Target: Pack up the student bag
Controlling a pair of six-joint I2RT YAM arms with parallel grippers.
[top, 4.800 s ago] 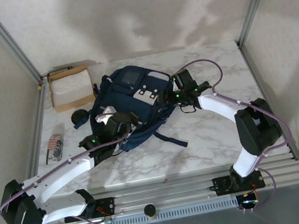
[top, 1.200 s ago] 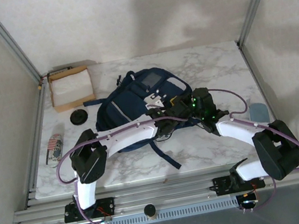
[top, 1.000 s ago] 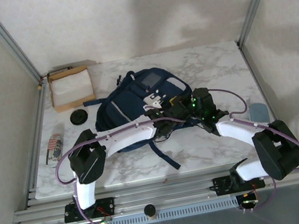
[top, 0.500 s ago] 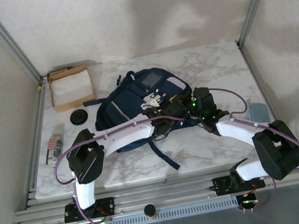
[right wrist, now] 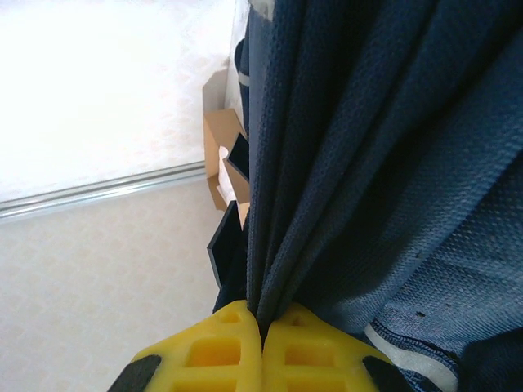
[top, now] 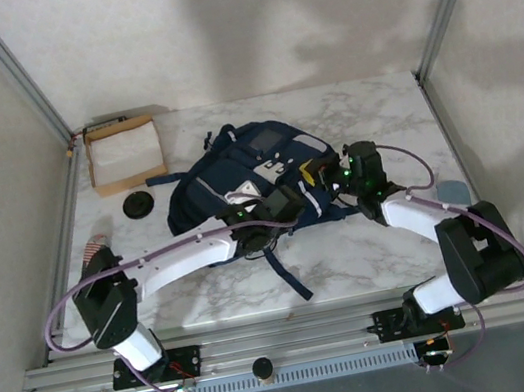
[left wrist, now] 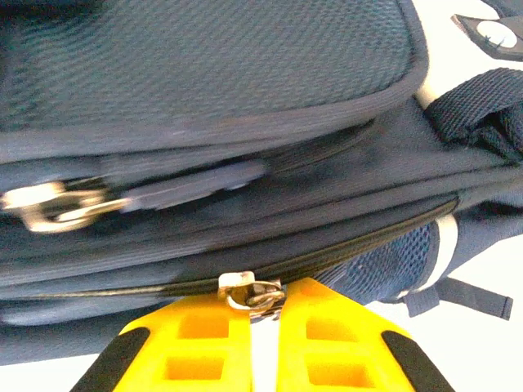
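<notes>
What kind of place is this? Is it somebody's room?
Probably a robot lab booth, not a bedroom: a left arm and right arm are bolted to a metal rail, plain panels on metal posts wall in the table, and a bag lies there.

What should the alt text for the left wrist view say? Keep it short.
Two yellow fingers pinch a metal zipper pull on the navy bag, seen close up. A second, blurred pull sits at the left, and a dark strap at the right.
</notes>
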